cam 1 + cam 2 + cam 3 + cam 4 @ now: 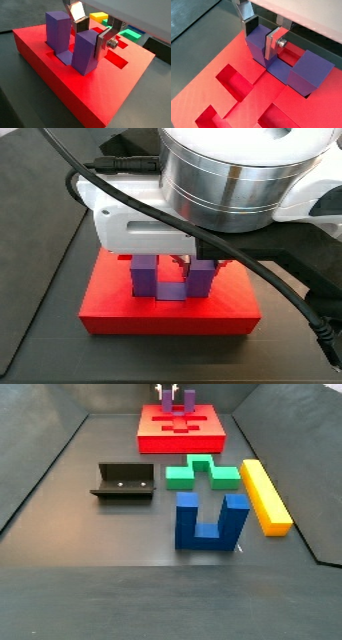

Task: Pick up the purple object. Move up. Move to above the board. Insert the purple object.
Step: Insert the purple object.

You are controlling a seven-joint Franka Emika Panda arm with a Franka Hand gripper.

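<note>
Fixture sits left on floor in side view, green block beside it, blue U-block nearer camera, yellow bar right. You see board far back. Purple object stands prongs-up on board, base in cut-out. Gripper over it; jaws pinch one prong between silver fingers. Same grip shows at purple object.
</note>
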